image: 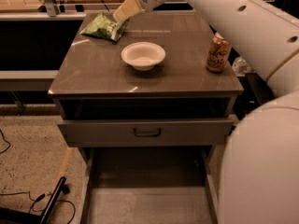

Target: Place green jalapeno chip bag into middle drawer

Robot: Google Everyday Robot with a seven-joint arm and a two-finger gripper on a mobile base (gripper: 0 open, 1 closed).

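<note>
The green jalapeno chip bag [104,27] lies on the back left corner of the cabinet top [98,73]. It is wrinkly green foil with white patches. My gripper [125,10] reaches in from the upper right on the white arm and hangs just above the bag's right edge, its pale fingers pointing down-left at it. The middle drawer [146,132] is pulled part way out below the cabinet top, with a dark handle on its front.
A white bowl [143,55] sits mid-top, just right of the bag. An orange drink can [217,53] stands at the right edge. The bottom drawer [148,190] is pulled far out. My white arm [261,139] fills the right side. Cables [28,199] lie on the floor at left.
</note>
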